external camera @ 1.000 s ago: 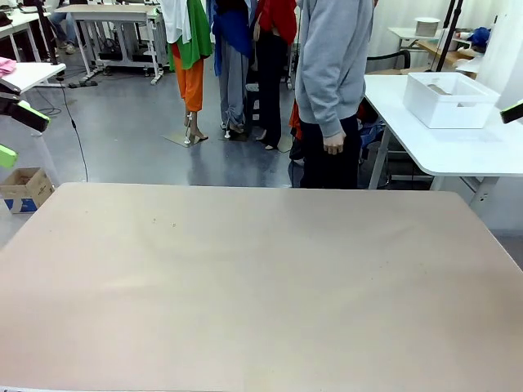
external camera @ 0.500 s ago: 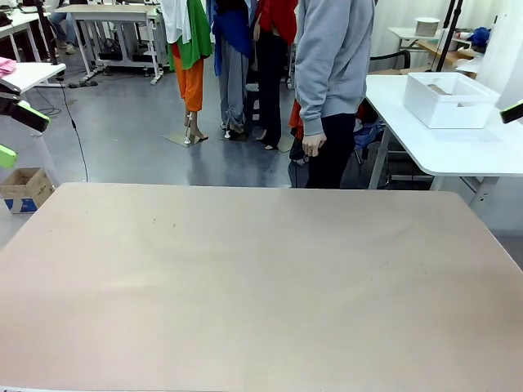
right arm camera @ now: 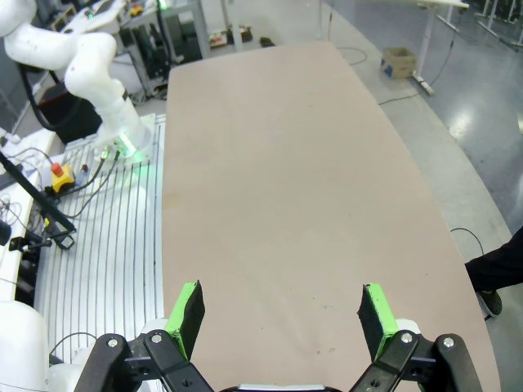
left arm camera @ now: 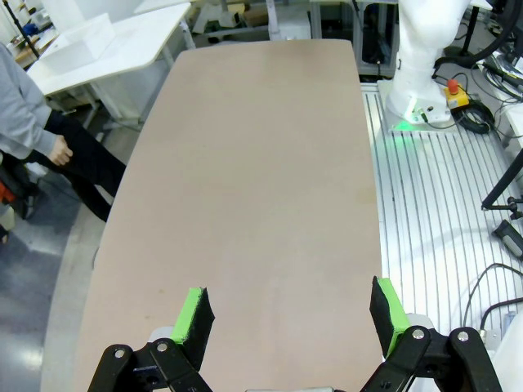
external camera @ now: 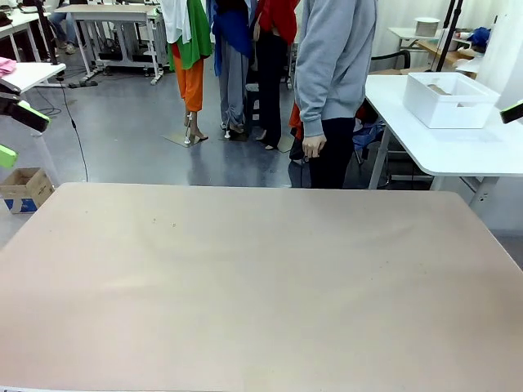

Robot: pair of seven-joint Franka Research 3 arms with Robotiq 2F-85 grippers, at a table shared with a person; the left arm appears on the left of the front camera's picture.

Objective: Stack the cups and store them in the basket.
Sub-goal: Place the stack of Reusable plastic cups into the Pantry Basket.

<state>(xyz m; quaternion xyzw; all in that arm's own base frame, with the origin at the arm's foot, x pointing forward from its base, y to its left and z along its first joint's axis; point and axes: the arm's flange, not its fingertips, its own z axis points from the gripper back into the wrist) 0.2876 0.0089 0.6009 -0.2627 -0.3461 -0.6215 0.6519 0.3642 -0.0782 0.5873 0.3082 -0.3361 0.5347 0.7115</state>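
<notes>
Left gripper (left arm camera: 290, 314) spread wide, green pads well apart, nothing between them; hangs high over the near end of the bench (left arm camera: 253, 188). Right gripper (right arm camera: 278, 314) likewise wide and empty, above the opposite end.

Bench top: matte beige board, flat, rounded corners, faint specks. No cups on it. Basket (external camera: 451, 100) sits on a separate white side table (external camera: 458, 147) beyond the far right corner, well apart from both arms; white smooth plastic, rectangular, rolled rim. Something tan lies inside, possibly cups, too small to tell.

Person in a grey sweatshirt stands at the far edge, hand (external camera: 314, 147) hanging by the hip, holding nothing.

Risks, as I judge them: nothing within reach, so any arm move now is wasted. If cups get set down near an edge, light tapered paper could tip or crush under a firm pinch.
</notes>
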